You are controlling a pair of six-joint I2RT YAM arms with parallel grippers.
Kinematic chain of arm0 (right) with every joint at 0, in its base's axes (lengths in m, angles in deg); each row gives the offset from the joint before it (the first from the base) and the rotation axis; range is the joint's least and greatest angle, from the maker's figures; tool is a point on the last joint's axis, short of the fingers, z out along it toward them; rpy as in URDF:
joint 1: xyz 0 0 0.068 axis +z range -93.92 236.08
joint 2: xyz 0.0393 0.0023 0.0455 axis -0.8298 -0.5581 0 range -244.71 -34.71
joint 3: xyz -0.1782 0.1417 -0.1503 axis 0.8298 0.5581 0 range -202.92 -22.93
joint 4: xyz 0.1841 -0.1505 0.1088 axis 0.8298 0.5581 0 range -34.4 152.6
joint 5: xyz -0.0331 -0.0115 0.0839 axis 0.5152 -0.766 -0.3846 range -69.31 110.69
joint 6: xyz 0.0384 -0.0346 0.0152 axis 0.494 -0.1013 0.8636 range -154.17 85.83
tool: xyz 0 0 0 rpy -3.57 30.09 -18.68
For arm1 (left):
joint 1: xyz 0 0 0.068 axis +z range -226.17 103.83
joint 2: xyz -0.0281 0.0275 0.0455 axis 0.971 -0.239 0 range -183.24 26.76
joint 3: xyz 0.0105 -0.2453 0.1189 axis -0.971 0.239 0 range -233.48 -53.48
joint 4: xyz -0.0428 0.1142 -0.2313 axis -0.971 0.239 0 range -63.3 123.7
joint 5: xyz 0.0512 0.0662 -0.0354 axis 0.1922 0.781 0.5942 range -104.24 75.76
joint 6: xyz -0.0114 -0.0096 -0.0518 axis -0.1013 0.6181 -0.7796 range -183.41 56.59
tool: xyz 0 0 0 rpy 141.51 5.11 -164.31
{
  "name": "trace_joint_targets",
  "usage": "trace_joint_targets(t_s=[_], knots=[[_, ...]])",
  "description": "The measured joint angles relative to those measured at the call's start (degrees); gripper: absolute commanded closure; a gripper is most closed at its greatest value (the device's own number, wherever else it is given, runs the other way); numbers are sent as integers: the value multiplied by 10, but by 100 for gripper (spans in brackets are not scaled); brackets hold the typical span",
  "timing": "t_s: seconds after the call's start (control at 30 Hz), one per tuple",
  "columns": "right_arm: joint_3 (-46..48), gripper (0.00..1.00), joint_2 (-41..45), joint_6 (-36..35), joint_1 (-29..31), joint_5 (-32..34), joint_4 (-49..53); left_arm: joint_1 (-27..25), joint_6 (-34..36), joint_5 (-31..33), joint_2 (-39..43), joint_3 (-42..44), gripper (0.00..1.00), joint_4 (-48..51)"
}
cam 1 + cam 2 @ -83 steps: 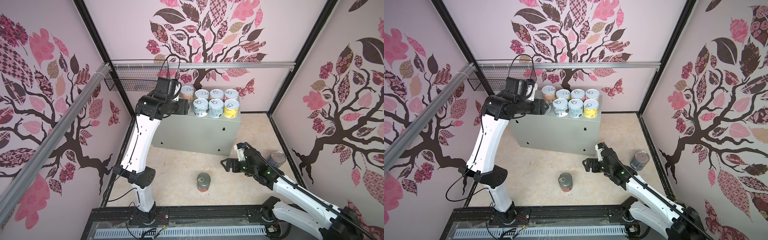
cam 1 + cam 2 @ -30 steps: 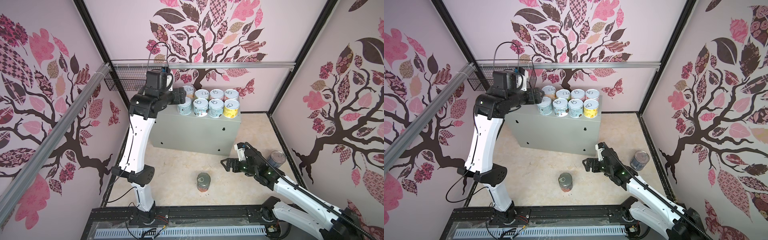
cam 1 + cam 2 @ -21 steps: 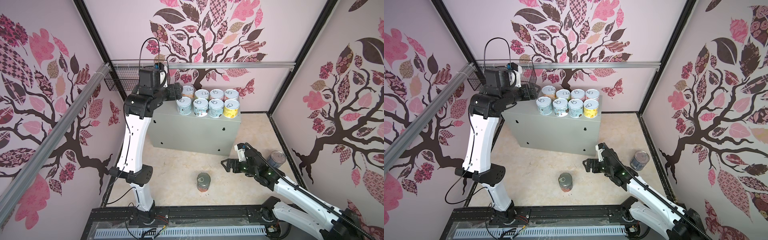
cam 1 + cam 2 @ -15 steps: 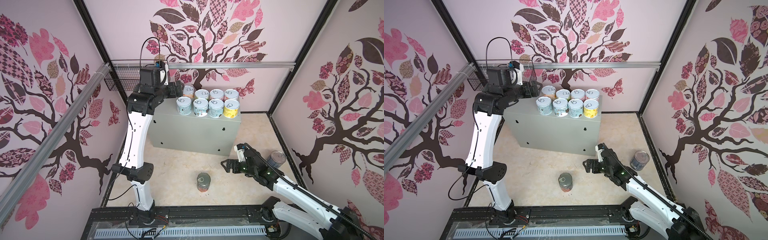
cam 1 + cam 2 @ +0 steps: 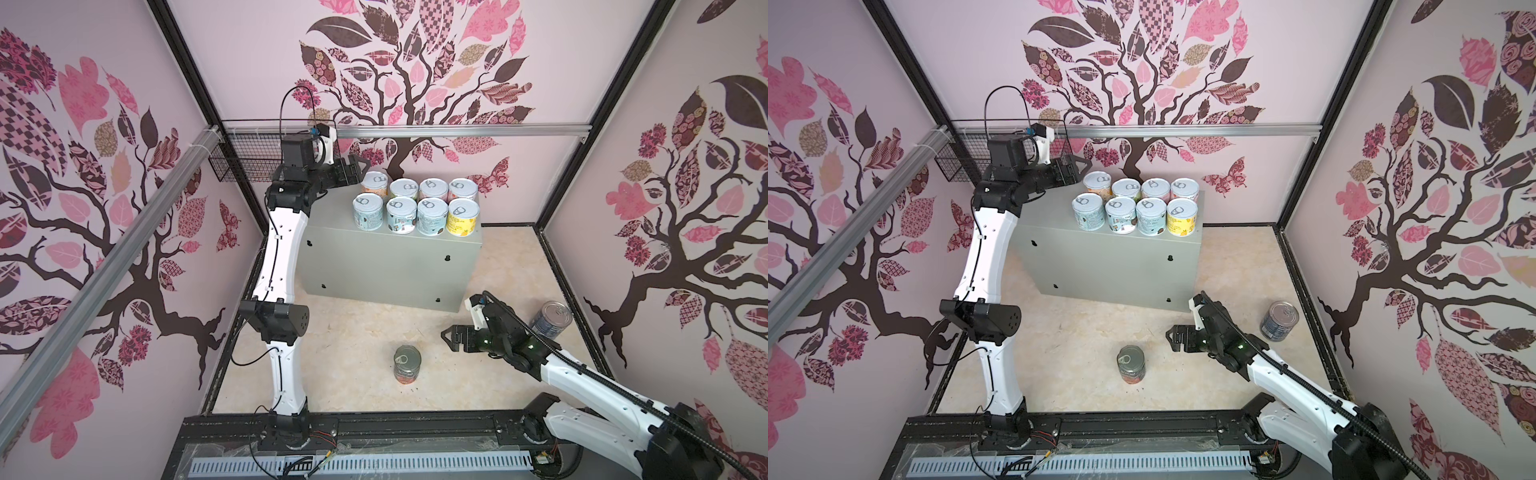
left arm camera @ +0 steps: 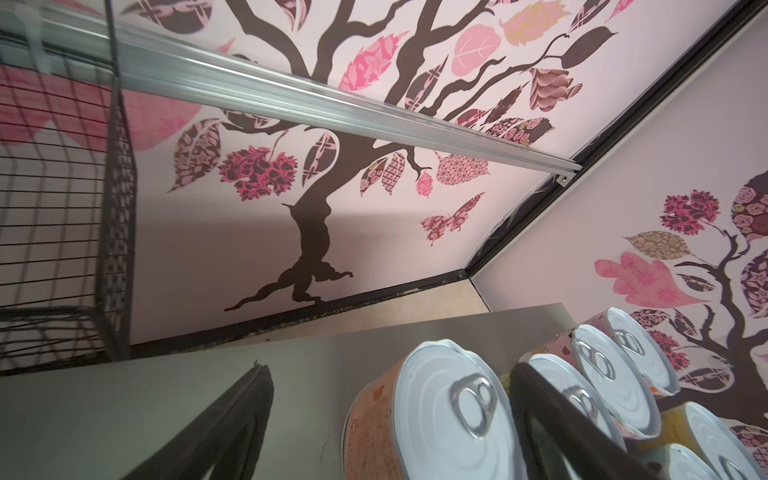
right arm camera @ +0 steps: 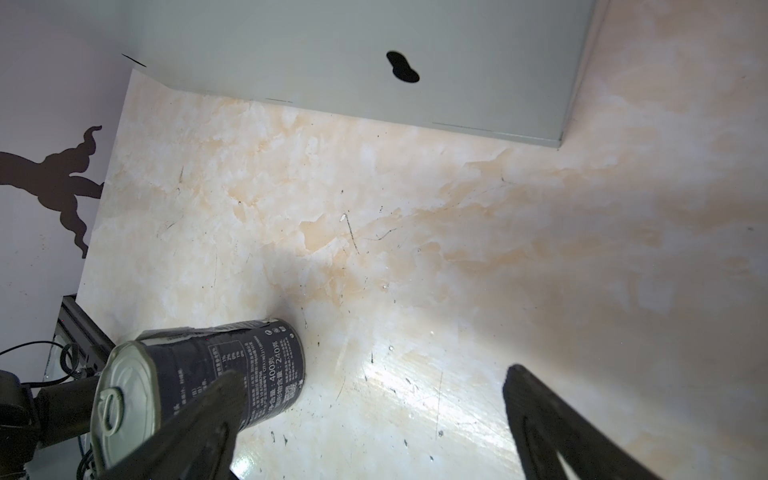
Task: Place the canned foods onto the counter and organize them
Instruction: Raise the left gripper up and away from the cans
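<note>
standing on the grey counter surface, toward its right end, are eight short cans in two rows of four, all upright with pull tabs up; front row runs from a blue-labelled can at the left to a yellow can at the right, with two more blue-green cans between them. back row begins at the left with an orange-pink can; in the left wrist view this can sits closest to the camera. left gripper held high at the left end of the back row, just beside the orange-pink can; fingers spread wide, nothing between them, no can gripped. one finger looks to lie in front of the can tops in the wrist view; contact cannot be told. black wire basket hangs on the wall behind the left arm. two taller cans are on the marbled floor, not on the surface: a reddish can upright in the middle of the floor, and a dark blue can upright near the right wall. right gripper low over the floor between these two cans, pointing toward the reddish one, well clear of both; fingers fully apart and empty. right wrist view shows the reddish can's dark label side beside one finger, not touched.
</note>
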Motion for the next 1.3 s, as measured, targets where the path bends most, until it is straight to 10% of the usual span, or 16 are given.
trace_joint_targets(t_s=[0.63,1.3], knots=[[2,0,-19,0,0,-5,-8,27,-76,-207,-89,-29,9,-120],[2,0,-20,0,0,-5,-7,32,-115,-291,-94,-28,12,-183]])
